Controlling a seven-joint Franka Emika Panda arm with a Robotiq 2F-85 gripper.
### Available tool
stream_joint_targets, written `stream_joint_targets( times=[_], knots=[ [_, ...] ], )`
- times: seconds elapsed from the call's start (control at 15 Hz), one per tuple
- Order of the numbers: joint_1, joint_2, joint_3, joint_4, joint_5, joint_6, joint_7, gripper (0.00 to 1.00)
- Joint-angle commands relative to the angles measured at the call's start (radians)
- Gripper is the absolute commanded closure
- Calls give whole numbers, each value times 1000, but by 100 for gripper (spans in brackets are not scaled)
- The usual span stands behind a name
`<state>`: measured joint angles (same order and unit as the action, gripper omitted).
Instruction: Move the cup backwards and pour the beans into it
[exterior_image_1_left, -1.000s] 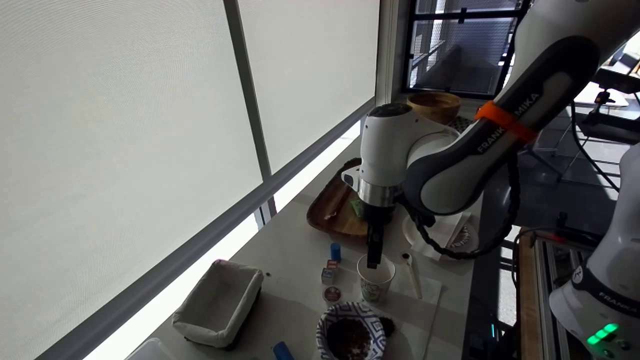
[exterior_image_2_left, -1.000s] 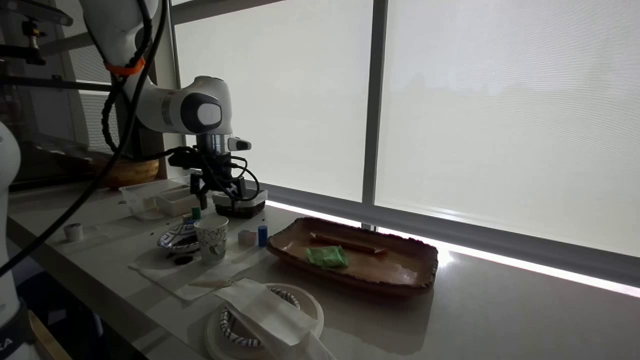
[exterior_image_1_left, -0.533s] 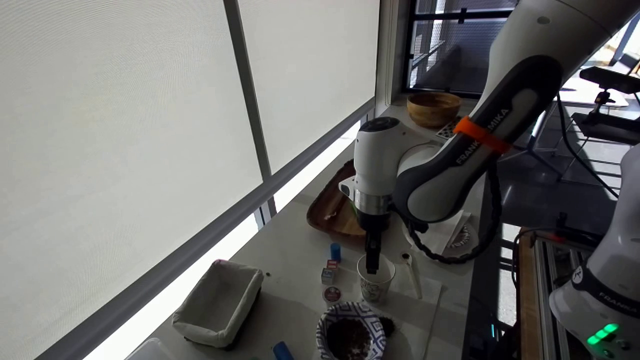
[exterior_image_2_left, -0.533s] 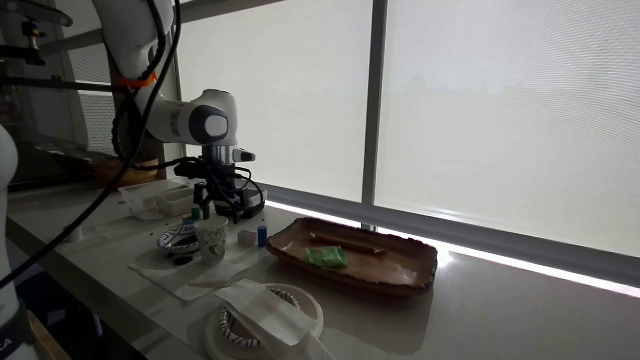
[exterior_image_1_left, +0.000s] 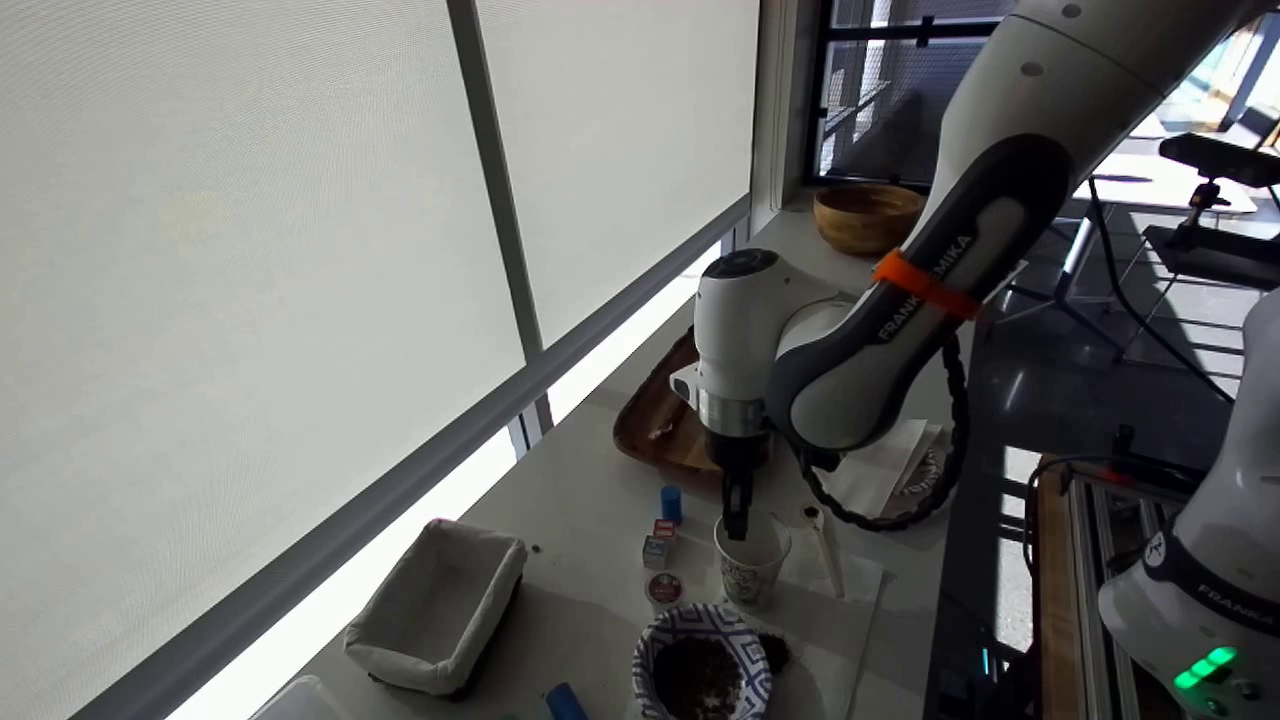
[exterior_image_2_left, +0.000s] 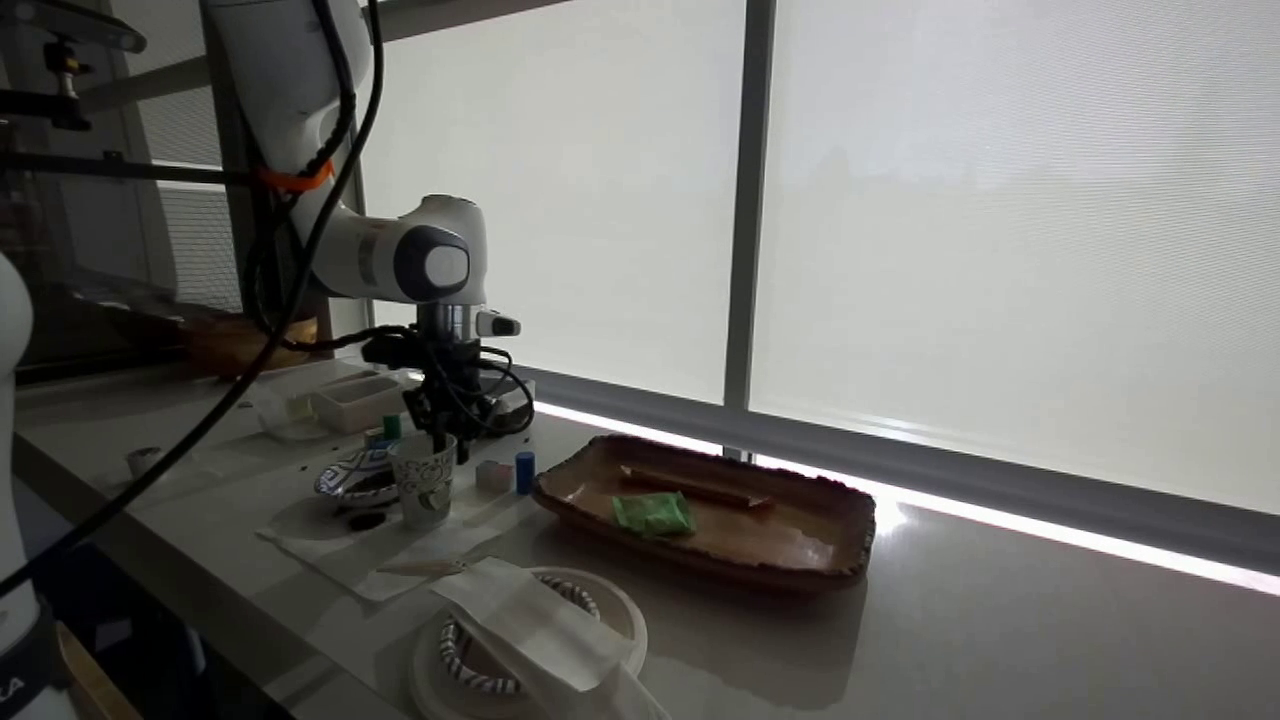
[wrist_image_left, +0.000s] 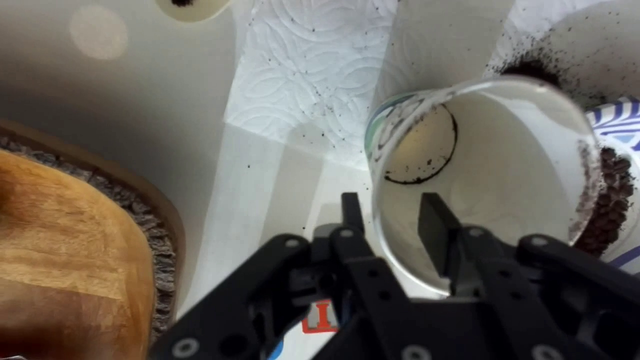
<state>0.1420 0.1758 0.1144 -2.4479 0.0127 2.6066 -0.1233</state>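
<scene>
The cup (exterior_image_1_left: 748, 582) stands upright between the window-side and robot-side edges of the tabletop (exterior_image_1_left: 580, 590). At its mouth is the gripper (wrist_image_left: 392, 215) — fingers parted, one over the opening, the other outside, the rim ungripped between them. The beans (wrist_image_left: 607, 205) lie in a patterned bowl (exterior_image_1_left: 755, 657) just beside the cup; a wooden tray (exterior_image_2_left: 790, 550) rests near the window-side edge.

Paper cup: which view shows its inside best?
The wrist view: it looks down into the paper cup, right to a dark ring around its floor, though the jaws cover part. Both exterior views show its patterned outside; an exterior view also catches some inner wall, but neither shows the floor.
</scene>
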Motion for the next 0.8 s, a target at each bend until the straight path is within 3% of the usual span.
stream_joint_targets(
  times=[0.0, 0.13, 0.73],
  knots=[
    [-16, -13, -2, 8, -19, -36, 17, 95],
    [-26, -36, 4, 7, 5, -58, -6, 100],
    [-37, -203, 4, 58, 127, -342, -165, 99]
  ],
)
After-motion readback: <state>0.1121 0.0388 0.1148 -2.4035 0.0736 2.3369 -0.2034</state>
